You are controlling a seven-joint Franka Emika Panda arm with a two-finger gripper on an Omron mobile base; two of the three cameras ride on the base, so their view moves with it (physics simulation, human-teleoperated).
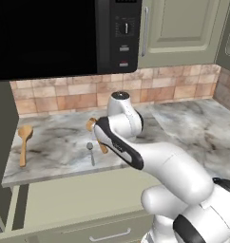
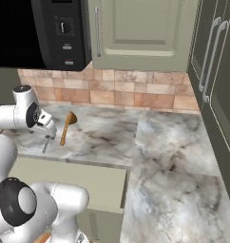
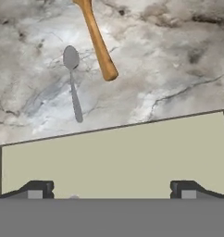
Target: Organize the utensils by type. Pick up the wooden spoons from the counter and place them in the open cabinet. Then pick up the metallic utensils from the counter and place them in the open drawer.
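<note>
wooden spoons: both on the counter, 1 just ahead of our gripper, other far off to its side
metal spoon: beside the near one
gripper: spread wide, empty
progress: 0 of 3 stowed, we reckon

Wooden spoon partly behind arm; its bowl cut off in hand view.

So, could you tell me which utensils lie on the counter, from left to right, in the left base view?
Wooden spoon near the counter's left end, then the small metal spoon, then the second wooden spoon, partly behind the arm.
</note>
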